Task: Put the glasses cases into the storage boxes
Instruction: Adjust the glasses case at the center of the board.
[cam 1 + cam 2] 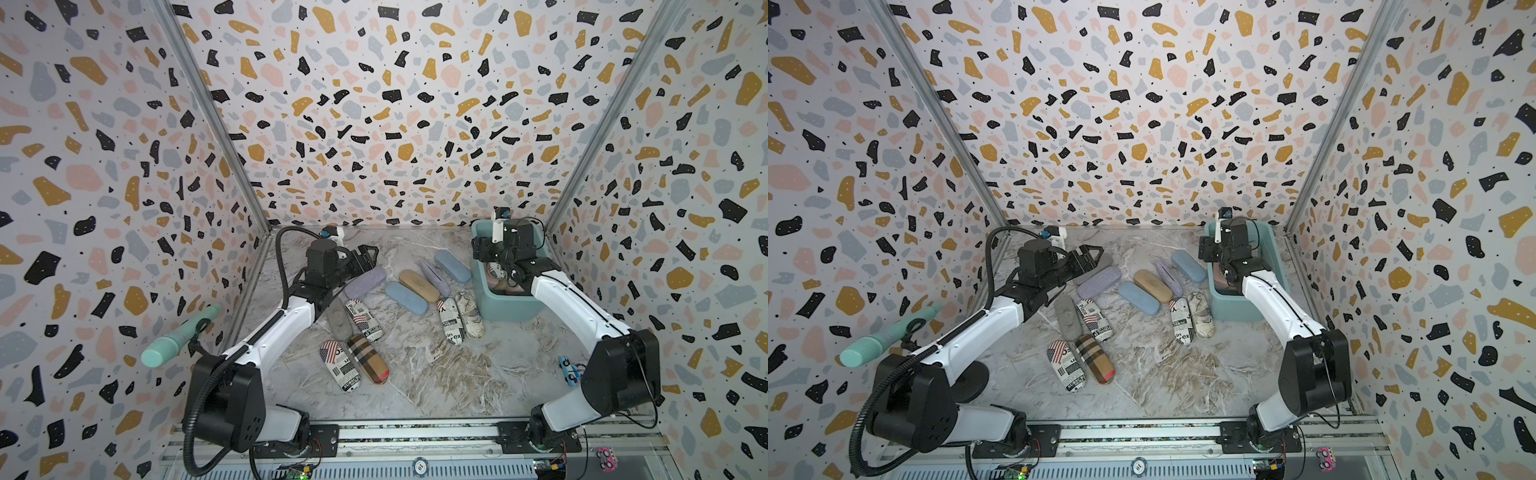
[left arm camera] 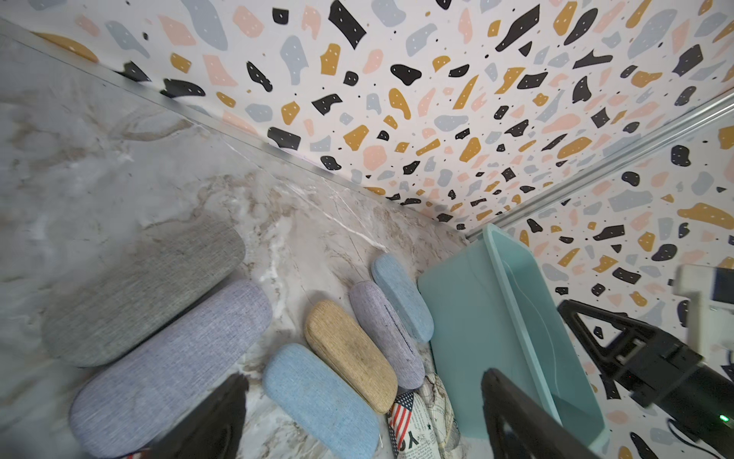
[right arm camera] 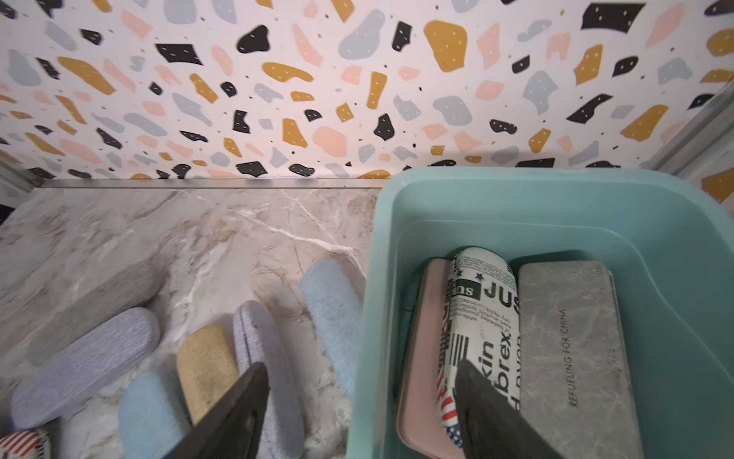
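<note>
**Jaws wide on both arms; twelve cases out, three in**

Jaws of the left gripper (image 2: 365, 375) stand wide apart around nothing, above the far grey case (image 1: 1100, 264) and the left lilac case (image 1: 365, 282). Jaws of the right gripper (image 3: 361, 369) are apart too and grip nothing. One finger hangs outside the tub (image 1: 507, 309), the other inside.

Nearest, on the front rail, lie one chip (image 1: 419, 465) and one pink toy (image 1: 606, 457). One toy car (image 1: 569, 370) sits by the right elbow. One mint cylinder (image 1: 178, 338) shows against the left wall.

Twelve cases lie on the table (image 1: 415, 395): three newsprint, one map-print, two grey, two lilac, two blue, one tan, one plaid.
- Nearest are the flag case (image 1: 338, 365) and the plaid case (image 1: 368, 359), touching side by side.
- Behind them lie the near grey case (image 1: 338, 322) and the second newsprint case (image 1: 363, 320).
- To the right, the third newsprint case (image 1: 449, 320) touches the map case (image 1: 469, 314), just beside the tub's near corner.
- Farther on lie four in a row: near blue case (image 1: 405, 297), tan case (image 1: 419, 286), right lilac case (image 1: 434, 277) and far blue case (image 1: 453, 266). The last is just beside the tub wall.

The tub stands in the far right corner and holds three: pink case (image 3: 421, 337), tub newsprint case (image 3: 482, 310) and marbled case (image 3: 568, 337). In both top views the right wrist covers most of its opening.
</note>
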{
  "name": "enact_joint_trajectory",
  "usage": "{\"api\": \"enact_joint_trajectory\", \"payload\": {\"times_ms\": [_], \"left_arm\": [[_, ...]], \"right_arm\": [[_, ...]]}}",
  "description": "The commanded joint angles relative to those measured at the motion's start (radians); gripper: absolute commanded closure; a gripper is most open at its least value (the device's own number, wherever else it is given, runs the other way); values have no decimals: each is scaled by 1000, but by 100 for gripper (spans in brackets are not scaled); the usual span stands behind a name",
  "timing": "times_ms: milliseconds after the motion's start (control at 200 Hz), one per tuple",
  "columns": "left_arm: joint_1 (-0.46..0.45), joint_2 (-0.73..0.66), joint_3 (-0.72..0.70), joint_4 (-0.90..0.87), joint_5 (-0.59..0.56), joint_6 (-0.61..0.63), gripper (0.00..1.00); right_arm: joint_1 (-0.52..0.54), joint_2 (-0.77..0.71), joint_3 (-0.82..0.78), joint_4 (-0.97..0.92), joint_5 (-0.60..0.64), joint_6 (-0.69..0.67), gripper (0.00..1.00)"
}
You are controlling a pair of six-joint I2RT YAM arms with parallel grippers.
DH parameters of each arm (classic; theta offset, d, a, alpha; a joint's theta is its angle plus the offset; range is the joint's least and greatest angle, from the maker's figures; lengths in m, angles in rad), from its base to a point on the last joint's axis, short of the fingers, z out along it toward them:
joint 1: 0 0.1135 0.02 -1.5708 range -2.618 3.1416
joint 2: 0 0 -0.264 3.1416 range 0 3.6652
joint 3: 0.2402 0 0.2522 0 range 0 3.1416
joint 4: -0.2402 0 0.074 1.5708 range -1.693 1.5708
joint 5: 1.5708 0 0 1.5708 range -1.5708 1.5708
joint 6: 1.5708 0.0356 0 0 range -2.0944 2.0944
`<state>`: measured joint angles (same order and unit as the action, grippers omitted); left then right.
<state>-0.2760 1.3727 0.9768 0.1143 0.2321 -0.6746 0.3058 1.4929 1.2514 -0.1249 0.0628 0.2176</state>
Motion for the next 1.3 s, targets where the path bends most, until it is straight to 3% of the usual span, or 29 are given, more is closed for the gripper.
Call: {"api": "enact_joint_trajectory", "payload": {"times_ms": [0,215,330,446,516,581,751,901,1086,1291], "left_arm": [[3,-42,18,-14,-90,37,7],[4,-79,-22,11,-325,61,2],[20,-106,-36,20,-457,-51,1],[85,-95,-12,52,-372,-183,0],[114,-69,20,52,-346,-243,1],[124,-33,64,40,-347,-251,1],[126,61,129,36,-305,-218,1],[126,121,71,169,-106,-281,1],[123,161,26,252,59,-369,6],[110,123,6,282,74,-351,7]], "right_arm": [[86,-65,-6,-42,56,-20,25],[302,-94,-17,-111,135,-32,26],[412,-100,-53,-125,144,-59,26],[502,-90,-72,-144,154,-26,26],[541,-70,-75,-154,91,28,26],[576,-46,-81,-156,26,40,26],[633,32,-108,-140,33,64,24],[589,89,-108,-141,58,31,23],[480,226,-59,-140,26,-58,20],[413,373,61,-149,44,-126,17]]}}
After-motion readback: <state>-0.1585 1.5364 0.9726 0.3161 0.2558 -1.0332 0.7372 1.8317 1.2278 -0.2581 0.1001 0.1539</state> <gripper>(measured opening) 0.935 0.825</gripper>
